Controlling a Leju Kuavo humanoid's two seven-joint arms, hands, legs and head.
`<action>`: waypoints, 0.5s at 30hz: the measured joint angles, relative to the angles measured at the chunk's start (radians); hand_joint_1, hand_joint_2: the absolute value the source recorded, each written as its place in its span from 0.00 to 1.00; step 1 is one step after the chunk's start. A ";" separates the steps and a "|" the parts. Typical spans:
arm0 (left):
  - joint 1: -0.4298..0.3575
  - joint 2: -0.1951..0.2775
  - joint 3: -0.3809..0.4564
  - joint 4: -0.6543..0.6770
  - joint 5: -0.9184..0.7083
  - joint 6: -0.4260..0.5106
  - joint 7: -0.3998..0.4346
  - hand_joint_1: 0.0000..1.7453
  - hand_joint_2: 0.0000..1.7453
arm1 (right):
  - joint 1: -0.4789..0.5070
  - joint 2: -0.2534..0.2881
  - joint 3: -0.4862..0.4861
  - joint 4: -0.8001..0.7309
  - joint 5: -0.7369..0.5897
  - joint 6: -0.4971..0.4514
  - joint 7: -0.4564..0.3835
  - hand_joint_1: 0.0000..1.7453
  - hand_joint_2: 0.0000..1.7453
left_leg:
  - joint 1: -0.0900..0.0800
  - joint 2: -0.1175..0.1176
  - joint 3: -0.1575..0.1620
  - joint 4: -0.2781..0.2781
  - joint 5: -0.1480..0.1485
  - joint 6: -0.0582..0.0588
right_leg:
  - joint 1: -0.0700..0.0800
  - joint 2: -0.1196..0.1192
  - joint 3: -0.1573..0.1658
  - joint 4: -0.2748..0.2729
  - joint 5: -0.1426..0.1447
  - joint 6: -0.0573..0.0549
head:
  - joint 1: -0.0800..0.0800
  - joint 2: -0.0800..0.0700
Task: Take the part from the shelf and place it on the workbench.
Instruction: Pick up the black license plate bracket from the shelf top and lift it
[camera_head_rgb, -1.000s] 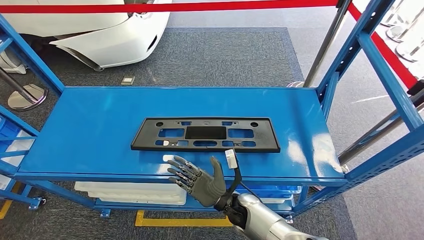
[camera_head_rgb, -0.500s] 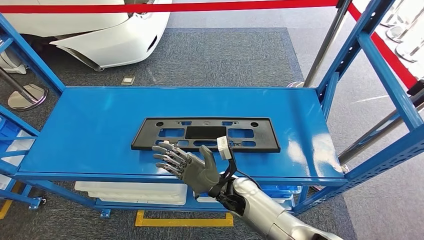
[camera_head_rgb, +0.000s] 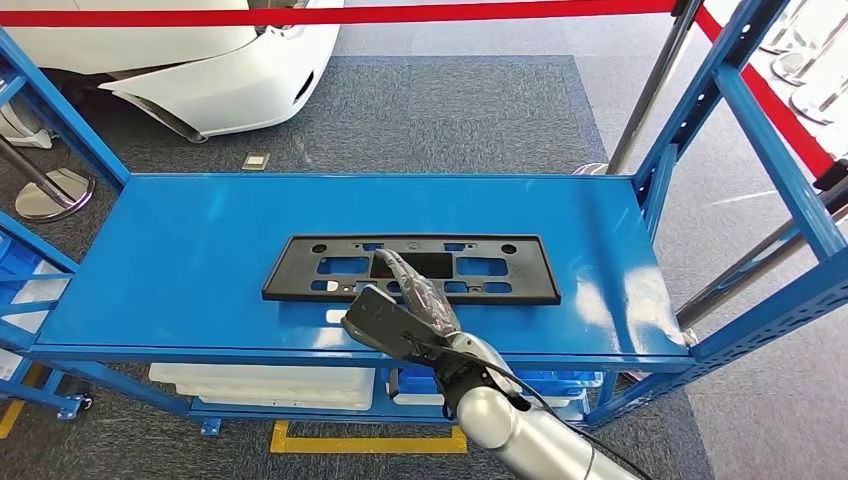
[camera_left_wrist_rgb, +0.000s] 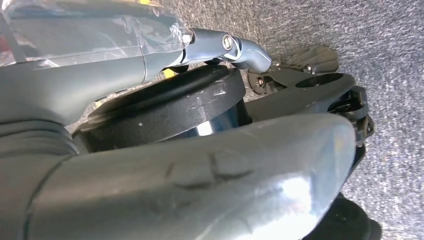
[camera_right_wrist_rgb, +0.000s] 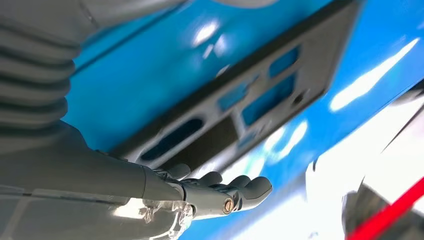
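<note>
The black plate lies flat near the front middle of the blue shelf, not yet held. The right hand reaches over its near edge, palm turned down, fingers stretched forward and close together, holding nothing. To grip well, I judge the fingers should hook a cutout or the near edge and close before lifting, keeping the plate level.

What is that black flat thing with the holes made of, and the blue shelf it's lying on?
The black part looks like moulded plastic: matt, dull, thin, with neat cut-out slots and no shine. The blue shelf looks like painted sheet metal: glossy, with bright light reflections, and its frame posts have punched holes. Neither can be known for sure from looks alone.
</note>
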 joint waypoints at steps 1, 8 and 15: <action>-0.001 0.000 0.000 0.000 -0.005 0.000 0.005 0.00 0.00 | 0.014 -0.005 0.001 -0.035 0.093 0.009 0.048 0.00 1.00 | 0.000 0.000 0.000 0.000 0.000 0.000 | 0.000 0.000 0.000 0.000 0.000 0.000 | 0.000 0.000; -0.010 -0.004 -0.011 0.000 -0.041 -0.006 0.047 0.00 0.00 | 0.066 -0.028 0.036 -0.187 0.473 0.123 0.205 0.00 1.00 | 0.000 0.000 0.000 0.000 0.000 0.000 | 0.000 0.000 0.000 0.000 0.000 0.000 | -0.001 0.000; -0.014 -0.004 -0.024 0.000 -0.057 -0.015 0.065 0.00 0.00 | 0.080 -0.036 0.078 -0.230 0.563 0.220 0.229 0.00 1.00 | 0.000 0.000 0.000 0.000 0.000 0.000 | 0.000 0.000 0.000 0.000 0.000 0.000 | 0.000 0.000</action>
